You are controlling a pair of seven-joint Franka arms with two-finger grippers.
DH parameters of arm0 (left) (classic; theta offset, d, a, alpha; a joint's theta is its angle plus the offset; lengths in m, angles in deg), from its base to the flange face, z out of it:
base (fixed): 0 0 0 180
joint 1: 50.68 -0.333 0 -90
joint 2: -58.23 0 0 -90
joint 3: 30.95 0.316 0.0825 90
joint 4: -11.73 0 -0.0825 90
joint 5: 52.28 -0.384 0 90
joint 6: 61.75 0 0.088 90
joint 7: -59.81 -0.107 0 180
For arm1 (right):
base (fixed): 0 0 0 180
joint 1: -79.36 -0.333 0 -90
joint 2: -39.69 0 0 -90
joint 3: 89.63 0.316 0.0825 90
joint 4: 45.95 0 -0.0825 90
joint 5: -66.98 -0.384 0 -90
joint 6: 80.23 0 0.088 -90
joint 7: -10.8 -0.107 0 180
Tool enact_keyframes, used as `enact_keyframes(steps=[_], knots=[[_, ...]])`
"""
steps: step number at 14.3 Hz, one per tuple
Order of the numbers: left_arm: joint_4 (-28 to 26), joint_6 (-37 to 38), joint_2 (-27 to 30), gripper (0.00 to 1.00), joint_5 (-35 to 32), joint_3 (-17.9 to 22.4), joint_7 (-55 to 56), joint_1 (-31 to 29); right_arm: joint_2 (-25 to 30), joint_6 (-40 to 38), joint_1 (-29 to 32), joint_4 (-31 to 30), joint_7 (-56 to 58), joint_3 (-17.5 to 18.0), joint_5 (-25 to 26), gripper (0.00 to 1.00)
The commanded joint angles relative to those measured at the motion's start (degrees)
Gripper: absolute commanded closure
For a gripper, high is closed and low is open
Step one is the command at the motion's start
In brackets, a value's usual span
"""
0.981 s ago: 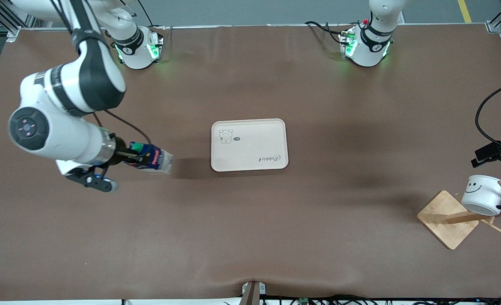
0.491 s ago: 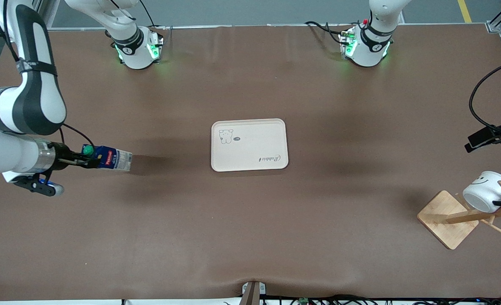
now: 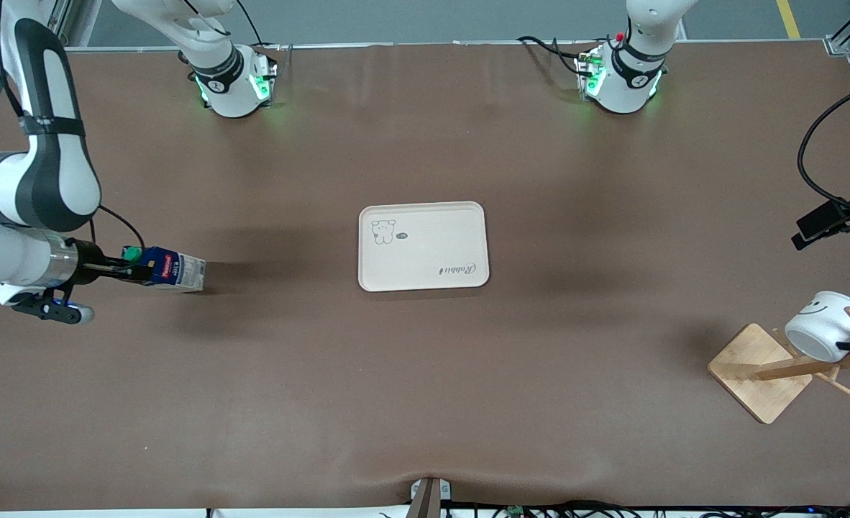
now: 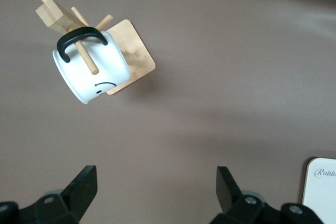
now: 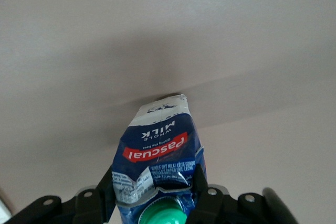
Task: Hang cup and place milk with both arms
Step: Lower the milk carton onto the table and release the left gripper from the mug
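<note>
While cup (image 3: 824,334) hangs by handle on wooden rack (image 3: 763,370), I see left gripper (image 4: 157,192) released, parked above. Right gripper (image 3: 119,269) clenched on milk (image 3: 166,267) near cap, carton tilted, tray (image 3: 423,245) at its 3 o'clock, bare table at left the likely drop spot.

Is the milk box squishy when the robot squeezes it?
Probably a bit. The milk looks creased near its cap where the right gripper is shut on it, so the thin carton likely dents easily. It seems light, since the gripper carries it by the top alone. Set down upright, its tall narrow shape might tip if nudged.
</note>
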Motion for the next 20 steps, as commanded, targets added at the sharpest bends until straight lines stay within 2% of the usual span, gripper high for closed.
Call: enact_keyframes(steps=[1, 4, 8, 10, 12, 14, 16, 20], knots=[[1.1, 1.5, 0.6, 0.0, -0.2, -0.6, 0.1, -0.5, 2.0, 2.5, 1.4, -3.2, 1.3, 1.1, 0.8, 1.0], [1.2, 1.9, 0.5, 0.0, -0.2, -2.2, 0.0, -0.6, 1.9, 3.3, 2.2, -3.9, 1.2, 1.1, 0.8, 1.0], [1.3, 3.4, 0.8, 0.0, -0.3, -2.4, -0.1, -0.6, 1.8, 5.2, 3.0, -5.8, 0.9, 1.1, 0.7, 1.0], [1.1, 3.5, 3.1, 0.0, 0.0, -1.8, -0.1, 1.0, 1.7, 5.2, 3.1, -5.7, 0.9, 1.2, 0.7, 1.0], [0.9, 5.1, 3.9, 0.0, 0.0, 1.7, -0.2, 5.5, 1.4, 5.0, 3.1, -5.7, 0.8, 1.2, 0.5, 0.68], [0.8, 7.7, 5.1, 0.0, 0.8, 7.5, -0.5, 10.8, 1.3, 4.8, 3.1, -5.6, 0.8, 1.2, 0.2, 0.24], [0.8, 9.2, 5.8, 0.0, 0.8, 11.1, -0.3, 15.0, 0.9, 4.7, 3.1, -5.6, 0.8, 1.2, 0.0, 0.17], [0.3, 11.7, 7.3, 0.0, 3.2, 18.5, 0.4, 22.7, 0.8, 4.6, 3.0, -5.7, 0.8, 1.3, -0.2, 0.1]])
